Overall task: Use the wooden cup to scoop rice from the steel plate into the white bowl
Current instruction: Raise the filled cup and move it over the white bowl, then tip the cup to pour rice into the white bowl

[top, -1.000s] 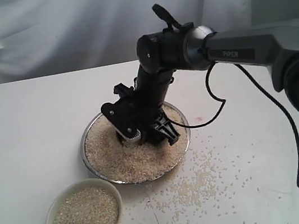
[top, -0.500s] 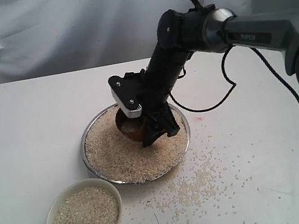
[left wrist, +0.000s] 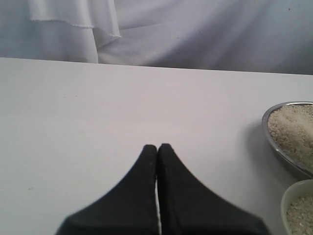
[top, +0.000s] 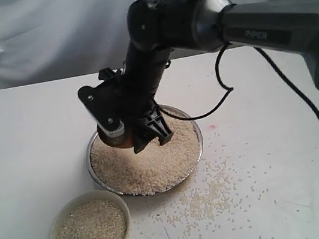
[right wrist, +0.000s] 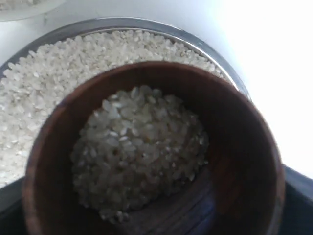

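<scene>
The steel plate sits mid-table heaped with rice. My right gripper is shut on the wooden cup, held just above the plate's left side. In the right wrist view the wooden cup fills the picture with a mound of rice inside it, the steel plate below. The white bowl, holding rice, stands at the front left. My left gripper is shut and empty over bare table; the steel plate and white bowl show at that view's edge.
Loose grains are scattered on the white table to the front right of the plate. A black cable loops from the right arm down over the table's right side. White cloth hangs behind the table.
The right gripper has lifted the cup out of the rice heap and swung it left, from the plate's middle to above its left edge. The cup now holds rice.
</scene>
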Available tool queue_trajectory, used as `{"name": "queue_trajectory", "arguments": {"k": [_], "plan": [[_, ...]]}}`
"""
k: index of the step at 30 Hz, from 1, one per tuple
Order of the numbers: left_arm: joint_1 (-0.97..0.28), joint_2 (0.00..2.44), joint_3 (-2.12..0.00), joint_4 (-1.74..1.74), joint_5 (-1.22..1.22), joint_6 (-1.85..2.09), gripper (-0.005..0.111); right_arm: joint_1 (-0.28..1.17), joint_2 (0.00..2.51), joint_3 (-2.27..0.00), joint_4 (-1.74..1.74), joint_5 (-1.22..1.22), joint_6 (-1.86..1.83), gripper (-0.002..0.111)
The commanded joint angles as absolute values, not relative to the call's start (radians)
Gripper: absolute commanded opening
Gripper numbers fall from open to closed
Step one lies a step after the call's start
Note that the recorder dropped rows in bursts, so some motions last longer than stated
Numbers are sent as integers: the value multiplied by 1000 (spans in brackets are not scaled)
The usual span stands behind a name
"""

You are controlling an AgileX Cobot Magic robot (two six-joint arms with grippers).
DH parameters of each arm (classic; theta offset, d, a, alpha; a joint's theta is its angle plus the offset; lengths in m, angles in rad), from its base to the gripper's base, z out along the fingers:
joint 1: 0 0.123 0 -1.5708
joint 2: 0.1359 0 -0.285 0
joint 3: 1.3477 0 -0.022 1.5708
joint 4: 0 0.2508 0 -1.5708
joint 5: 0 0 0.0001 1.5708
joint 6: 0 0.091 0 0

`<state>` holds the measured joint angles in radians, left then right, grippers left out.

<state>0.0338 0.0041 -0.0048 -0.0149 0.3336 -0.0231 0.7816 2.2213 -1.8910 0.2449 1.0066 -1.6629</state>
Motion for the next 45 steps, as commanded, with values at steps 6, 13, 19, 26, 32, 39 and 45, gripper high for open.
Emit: {"name": "queue_trajectory", "arguments": {"k": [6, 13, 19, 26, 32, 39, 45], "plan": [[36, 0, 0, -16, 319, -24, 0, 937, 2190, -1896, 63, 1014, -1561, 0], [36, 0, 0, -16, 319, -24, 0, 1036, 2188, -1864, -234, 988, -1390, 0], [36, 0, 0, -16, 319, -24, 0, 1127, 2186, -1785, -504, 947, -1178, 0], [36, 0, 0, -16, 319, -24, 0, 1212, 2186, -1759, -618, 954, -1070, 0], [36, 0, 0, -16, 319, -24, 0, 1269, 2184, -1759, -743, 1000, -980, 0], [36, 0, 0, -16, 319, -24, 0, 1315, 2180, -1759, -781, 1078, -926, 0], [36, 0, 0, -16, 319, -24, 0, 1338, 2179, -1759, -843, 1096, -909, 0]]}}
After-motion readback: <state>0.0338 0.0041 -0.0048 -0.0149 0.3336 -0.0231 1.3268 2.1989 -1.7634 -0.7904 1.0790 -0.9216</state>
